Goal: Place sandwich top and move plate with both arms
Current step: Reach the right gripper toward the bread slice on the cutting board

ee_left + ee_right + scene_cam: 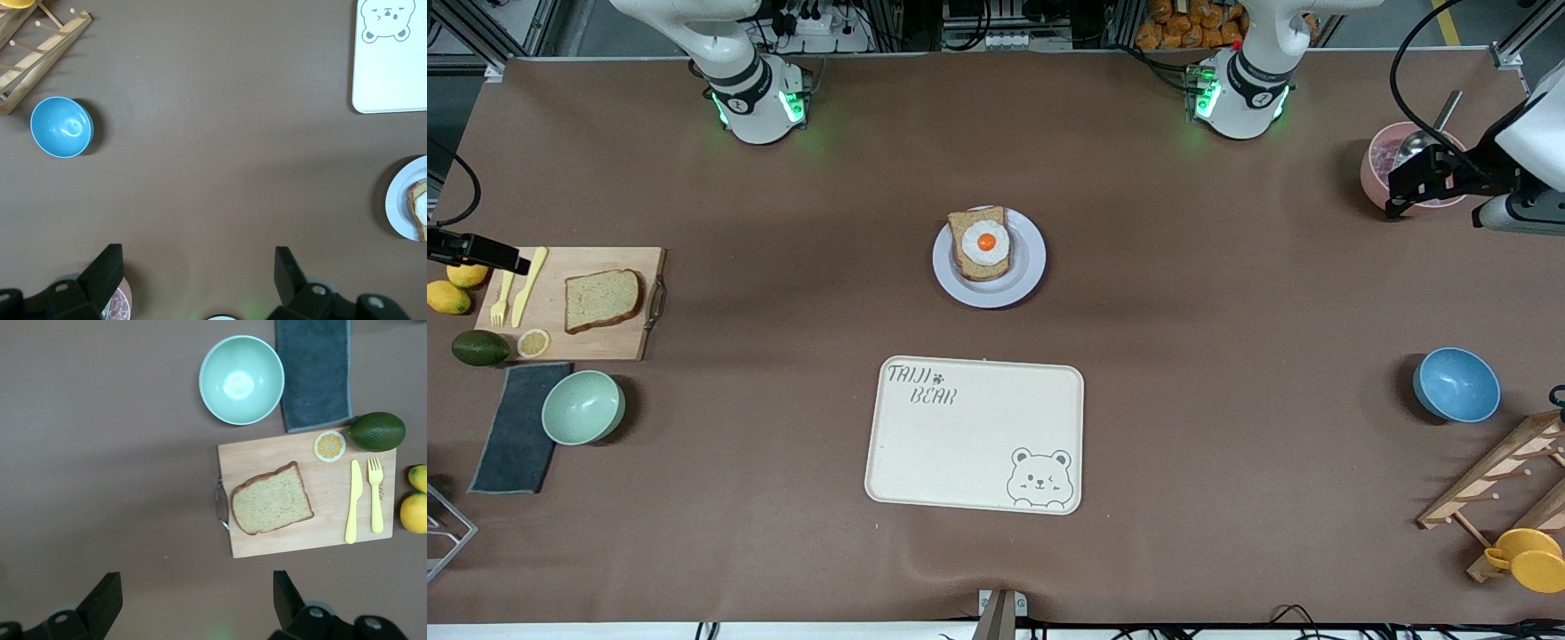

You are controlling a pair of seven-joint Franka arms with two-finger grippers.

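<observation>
The sandwich top (603, 300) (271, 507), a bare brown bread slice, lies flat on a wooden cutting board (605, 345) at the right arm's end of the table. The lavender-grey plate (1028, 267) (398, 200) sits mid-table and carries a bread slice with a fried egg (983, 242). My right gripper (511, 260) (197, 590) hangs open and holds nothing, up over the board's outer edge by the lemons. My left gripper (1396, 200) (198, 263) is open and holds nothing, over a pink bowl at the left arm's end.
A cream bear-printed tray (974, 436) lies nearer the front camera than the plate. Around the board are a mint bowl (583, 406), grey cloth (516, 436), avocado (480, 348), lemons (448, 296), and a yellow knife and fork. Pink bowl (1380, 164), blue bowl (1456, 384), wooden rack (1498, 476) stand at the left arm's end.
</observation>
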